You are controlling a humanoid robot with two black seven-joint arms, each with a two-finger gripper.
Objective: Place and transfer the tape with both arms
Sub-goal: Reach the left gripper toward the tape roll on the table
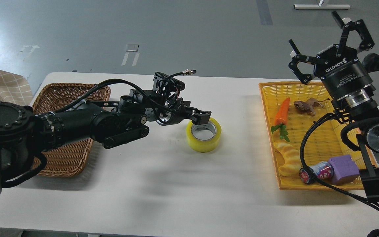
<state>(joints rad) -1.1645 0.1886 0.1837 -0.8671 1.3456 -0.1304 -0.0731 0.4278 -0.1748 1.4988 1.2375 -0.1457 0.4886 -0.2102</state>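
Observation:
The tape point(204, 138), a yellow roll with a grey core, lies flat on the white table point(176, 184) near its middle. My left gripper point(202, 119) reaches in from the left, low over the roll's rear left rim. Its fingers look slightly apart, with the tips at the rim and the core opening, and I cannot see that they hold the roll. My right gripper point(315, 30) is open and empty, raised high above the far end of the yellow tray point(321, 186), fingers pointing up and left.
A brown wicker basket point(64, 158) stands at the left under my left arm. The yellow tray at the right holds a toy carrot point(282, 111), a toy lion point(308, 105), toy bread point(288, 158), a small can point(316, 171) and a purple block point(344, 169).

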